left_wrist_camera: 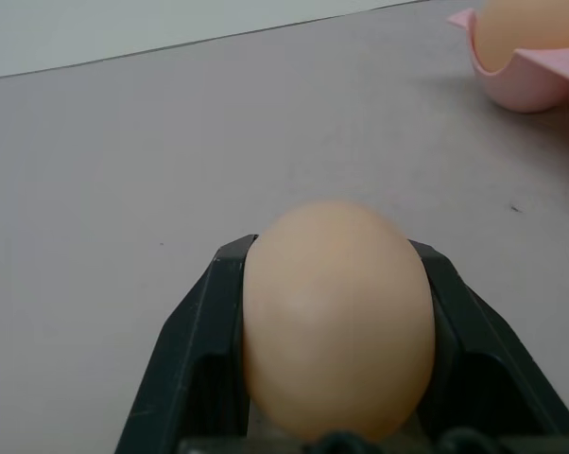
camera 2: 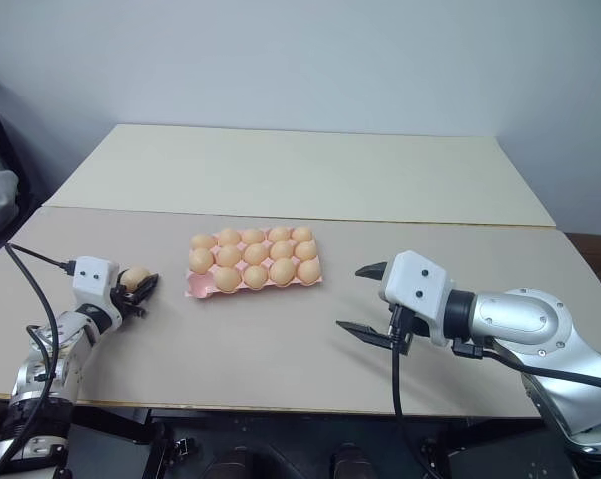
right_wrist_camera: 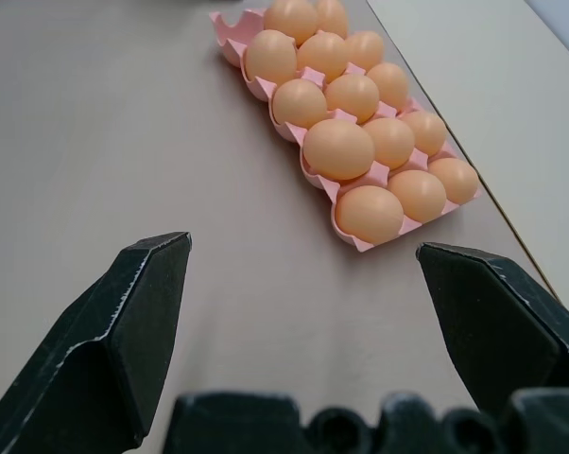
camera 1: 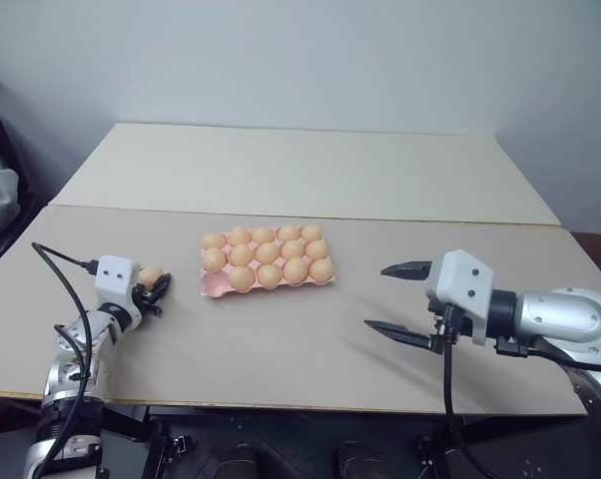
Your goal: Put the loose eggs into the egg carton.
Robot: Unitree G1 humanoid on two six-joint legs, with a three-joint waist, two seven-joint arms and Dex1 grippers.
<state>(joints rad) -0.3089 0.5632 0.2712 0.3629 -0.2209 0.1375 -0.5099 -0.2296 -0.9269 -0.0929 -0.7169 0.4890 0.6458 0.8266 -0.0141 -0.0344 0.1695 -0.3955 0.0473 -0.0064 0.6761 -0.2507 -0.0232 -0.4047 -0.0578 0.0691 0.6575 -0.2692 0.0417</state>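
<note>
One loose egg sits clamped between the fingers of my left hand, low over the counter and off to the left of the egg carton. I count fourteen eggs seated in the carton, with its near-left corner cup looking bare. My right hand hangs well to the right of the carton, fingers spread wide apart with nothing between them, pointing toward the tray's right end.

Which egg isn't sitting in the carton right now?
The egg clamped in the left claw, over the table left of the egg carton; every other egg sits in a cup.
</note>
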